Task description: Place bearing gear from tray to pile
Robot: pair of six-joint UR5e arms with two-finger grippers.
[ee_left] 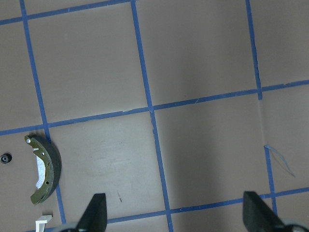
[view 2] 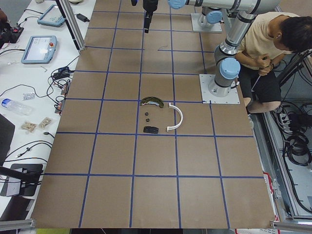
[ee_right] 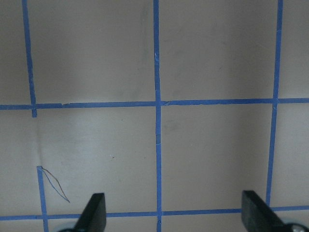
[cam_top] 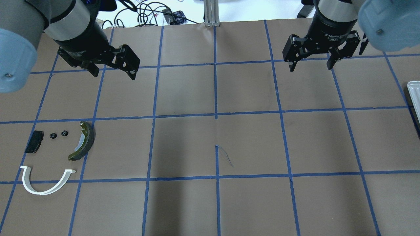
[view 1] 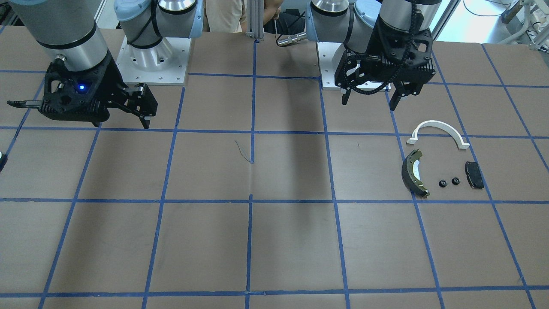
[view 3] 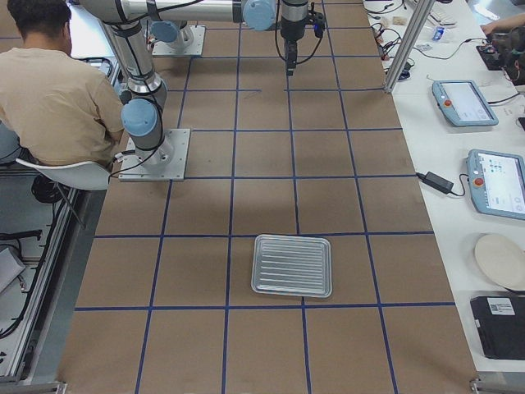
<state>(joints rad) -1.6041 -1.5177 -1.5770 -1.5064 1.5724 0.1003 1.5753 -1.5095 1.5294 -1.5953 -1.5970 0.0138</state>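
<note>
Overhead exterior view: both arms hung above the table (cam_top: 249,144), well apart from every part.
Left gripper: the left gripper (cam_top: 114,73) had its jaws spread wide with nothing between them; its wrist view showed bare table between the fingers.
Right gripper: the right gripper (cam_top: 310,68) was likewise spread and empty, over a blue tape crossing.
Bearing gears: two small black bearing gears (cam_top: 59,134) lay side by side, close but not touching, inside the pile.
Pile: the gears sat between the black pad (cam_top: 34,141) and the brake shoe (cam_top: 83,141), with the white arch (view 1: 434,123) on the robot's side of them.
Tray: the tray (view 3: 292,265) lay at the table's far right end, well apart from the pile; in the exterior right view its ribbed floor looked bare.
Key relation: the pile lay on the left arm's side, out to the left of the left gripper; the tray lay on the right arm's side, so the right gripper was nearer it.
Long axis: the gears were round, so no approach angle mattered.
Progress: with no gear visible in the tray, the transfer looked still to be done.
</note>
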